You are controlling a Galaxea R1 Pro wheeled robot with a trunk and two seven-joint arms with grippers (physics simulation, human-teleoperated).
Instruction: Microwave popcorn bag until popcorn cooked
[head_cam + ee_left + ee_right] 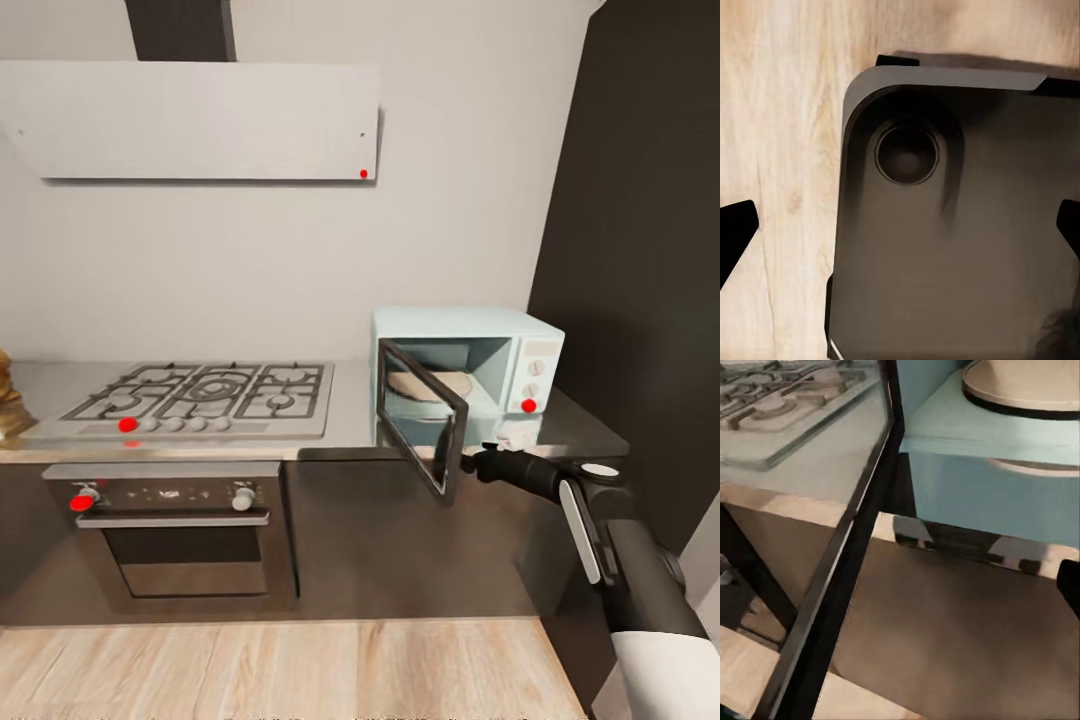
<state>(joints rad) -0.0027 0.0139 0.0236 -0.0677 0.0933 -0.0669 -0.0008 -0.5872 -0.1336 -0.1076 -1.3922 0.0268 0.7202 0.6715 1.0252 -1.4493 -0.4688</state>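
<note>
Right gripper (478, 462) at microwave (520, 345) door (425, 420) edge; grip state unclear.
Door open, cavity bagless; next: fetch popcorn bag, prob. far left.

The desk (345, 425) looks like glossy grey metal that mirrors the microwave (470, 370), whose mint-blue shell seems smooth painted plastic around a dark glass door (425, 420). The hob (200, 395) is brushed steel under matt grey grates. The floor (270, 665) is pale, grained wood.

Kitchen: gas hob (200, 395), built-in oven (175, 530), microwave (470, 375), countertop (345, 420).
</note>
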